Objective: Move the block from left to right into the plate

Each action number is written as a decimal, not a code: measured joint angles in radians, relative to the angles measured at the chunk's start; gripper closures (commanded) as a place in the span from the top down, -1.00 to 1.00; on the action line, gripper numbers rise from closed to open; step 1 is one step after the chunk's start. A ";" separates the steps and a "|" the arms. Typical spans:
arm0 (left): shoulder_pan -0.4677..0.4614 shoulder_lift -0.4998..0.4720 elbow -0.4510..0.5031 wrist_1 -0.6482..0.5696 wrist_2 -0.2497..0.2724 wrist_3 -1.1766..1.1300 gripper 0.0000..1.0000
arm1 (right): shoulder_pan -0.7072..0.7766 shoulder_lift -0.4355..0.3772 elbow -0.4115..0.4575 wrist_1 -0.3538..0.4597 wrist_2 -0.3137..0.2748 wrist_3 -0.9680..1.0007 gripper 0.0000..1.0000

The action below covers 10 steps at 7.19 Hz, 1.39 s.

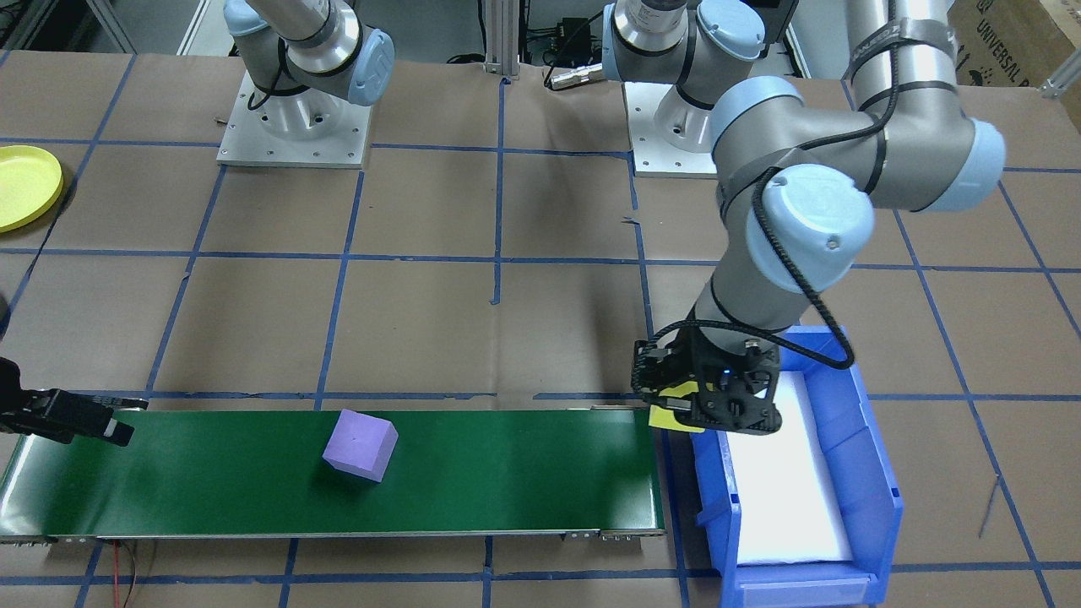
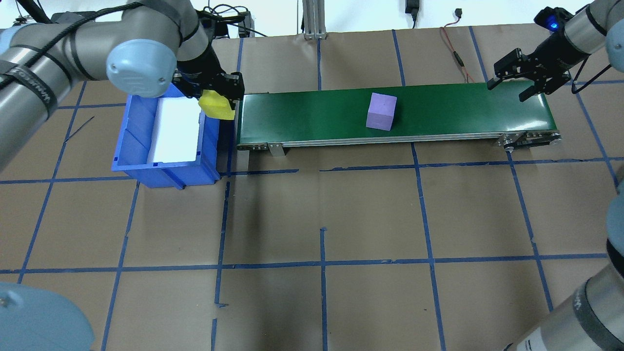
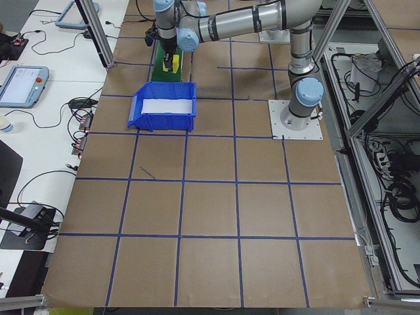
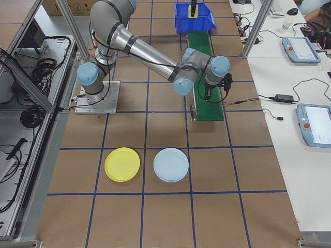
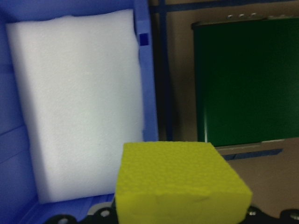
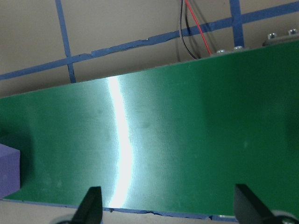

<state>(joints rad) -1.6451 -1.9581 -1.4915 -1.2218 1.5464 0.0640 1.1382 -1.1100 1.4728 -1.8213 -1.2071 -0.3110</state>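
Observation:
My left gripper (image 2: 218,97) is shut on a yellow block (image 2: 216,105), held over the gap between the blue bin (image 2: 131,131) and the left end of the green conveyor belt (image 2: 312,114). The left wrist view shows the yellow block (image 5: 180,182) filling the lower frame. A purple block (image 2: 381,111) sits on the belt, near its middle. My right gripper (image 2: 511,88) hovers open over the belt's right end, with nothing between its fingers (image 6: 91,205). The yellow plate (image 4: 122,164) lies on the table far to the robot's right, also seen as the plate (image 1: 25,186) at the edge.
White foam (image 2: 175,129) lines the blue bin (image 1: 878,473). A light-blue plate (image 4: 171,165) lies beside the yellow one. Red and black wires (image 2: 456,48) run behind the belt. The table is brown paper with a blue tape grid.

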 measured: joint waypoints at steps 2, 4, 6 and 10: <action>-0.058 -0.075 -0.011 0.106 -0.001 -0.026 -0.05 | 0.000 0.003 0.005 -0.008 0.010 0.001 1.00; -0.073 -0.126 -0.054 0.225 -0.002 -0.031 0.05 | 0.000 0.006 0.005 -0.013 0.012 0.001 1.00; -0.074 -0.137 -0.072 0.266 -0.003 -0.031 1.00 | 0.000 0.007 0.007 -0.032 0.012 0.001 1.00; -0.074 -0.101 -0.051 0.245 -0.014 -0.038 1.00 | 0.000 0.007 0.015 -0.038 0.012 0.001 1.00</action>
<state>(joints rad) -1.7188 -2.0591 -1.5428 -0.9766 1.5319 0.0258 1.1382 -1.1035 1.4876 -1.8593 -1.1950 -0.3099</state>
